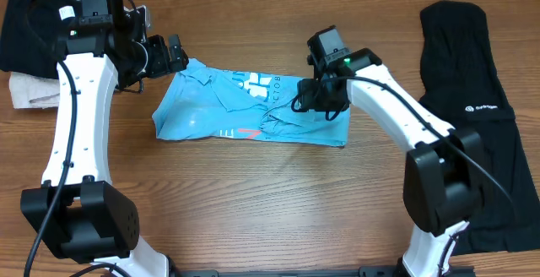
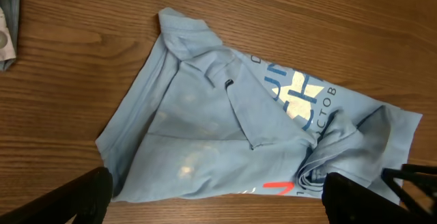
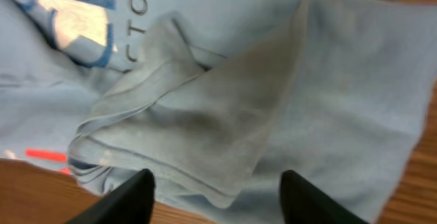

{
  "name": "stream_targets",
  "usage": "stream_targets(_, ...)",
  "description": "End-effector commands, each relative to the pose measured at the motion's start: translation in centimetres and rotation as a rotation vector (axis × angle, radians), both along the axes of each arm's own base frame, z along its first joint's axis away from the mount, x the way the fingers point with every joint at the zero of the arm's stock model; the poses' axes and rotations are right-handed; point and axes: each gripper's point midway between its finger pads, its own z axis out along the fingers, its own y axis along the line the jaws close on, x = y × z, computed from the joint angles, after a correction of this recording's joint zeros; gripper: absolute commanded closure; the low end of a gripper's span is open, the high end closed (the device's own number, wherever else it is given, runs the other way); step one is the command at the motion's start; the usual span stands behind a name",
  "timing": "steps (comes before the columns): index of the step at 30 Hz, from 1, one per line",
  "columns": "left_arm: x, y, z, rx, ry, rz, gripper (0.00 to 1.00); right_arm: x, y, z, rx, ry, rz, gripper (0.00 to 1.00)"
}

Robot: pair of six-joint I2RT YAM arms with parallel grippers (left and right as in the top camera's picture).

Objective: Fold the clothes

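The light blue T-shirt [image 1: 245, 108] lies crumpled and partly folded at the table's middle, its white and coral-red lettering showing. It also shows in the left wrist view [image 2: 225, 135] and fills the right wrist view [image 3: 273, 80]. My left gripper [image 1: 173, 55] is open and empty, hovering just off the shirt's upper left corner. My right gripper [image 1: 325, 101] is open over the shirt's right part, above a folded flap [image 3: 205, 121], holding nothing. A long black garment [image 1: 472, 100] with a small white logo lies at the right.
A dark cloth [image 1: 25, 32] and a whitish towel [image 1: 29, 91] lie at the far left. Bare wooden table [image 1: 253, 201] spreads in front of the shirt.
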Motion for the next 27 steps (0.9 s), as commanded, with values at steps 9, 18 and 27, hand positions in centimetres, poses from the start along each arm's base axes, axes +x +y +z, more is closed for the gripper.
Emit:
stream_targets(9,0.4,-0.3,1.2,-0.001,-0.039,-0.027,0.0,-1.2,0.3,-2.9,0.001,0.075,-0.065,0.56)
stream_targets(18,0.3,-0.3,1.1,-0.001,-0.035,-0.027,0.0,-0.7,1.0,-3.6,0.048,0.051,-0.082,0.76)
stream_targets(27,0.4,-0.3,1.1,-0.001,-0.038,-0.027,0.0,0.7,4.1,-1.4,0.203,0.002,0.004,0.96)
